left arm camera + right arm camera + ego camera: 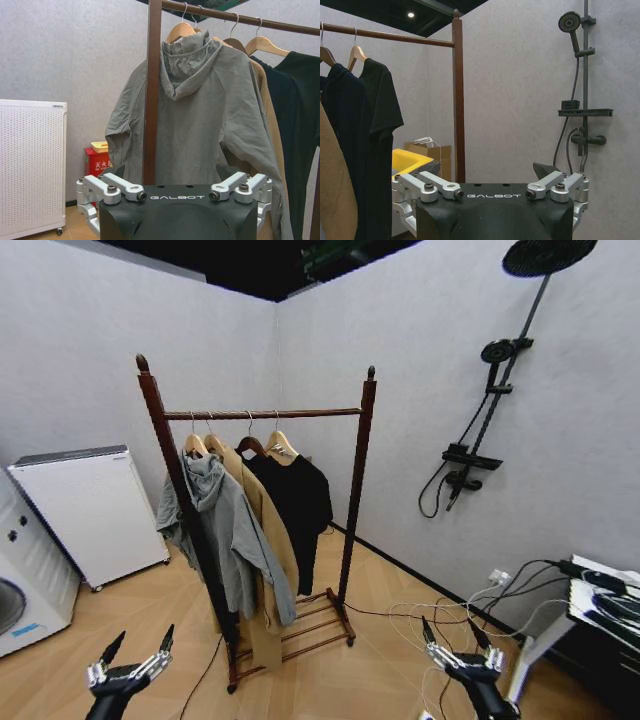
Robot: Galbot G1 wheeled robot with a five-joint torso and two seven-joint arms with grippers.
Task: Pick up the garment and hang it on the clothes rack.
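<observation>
- The garment (300,502) hangs on the clothes rack (354,480), near the rail's middle, beside a tan coat (262,530).
- Our left pincer (135,652) sits low, fingers spread, holding nothing.
- Our right pincer (456,638) sits low too, spread and holding nothing.

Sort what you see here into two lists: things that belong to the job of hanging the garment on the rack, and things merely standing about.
Belongs to the job:
black garment on its hanger
clothes rack
left claw, open
right claw, open

Merely standing about:
grey hooded sweatshirt
tan coat
shower set
white appliance
floor cables
</observation>
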